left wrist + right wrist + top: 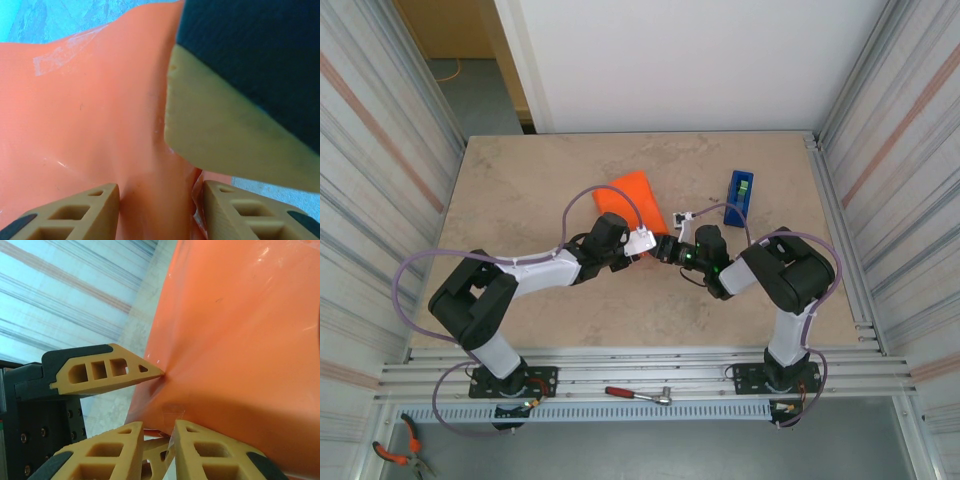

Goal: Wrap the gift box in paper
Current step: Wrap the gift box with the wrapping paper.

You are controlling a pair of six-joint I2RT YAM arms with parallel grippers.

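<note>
Left arm (535,270), right arm (775,272) meet at paper (632,190).

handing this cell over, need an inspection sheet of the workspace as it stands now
surface: beige stone-look table, nothing spilled
job's things: orange paper humped up mid-table, clear tape patch on it
clutter: blue tape dispenser right of the paper; red-handled ratchet on the front rail; pliers off the table, near left corner
grippers: left gripper jaws part open around a ridge of paper; right gripper jaws nearly together against the paper, grip unclear
cables: purple cables looped along both arms, none seen snagged
surroundings: striped curtains either side, white wall behind
</note>
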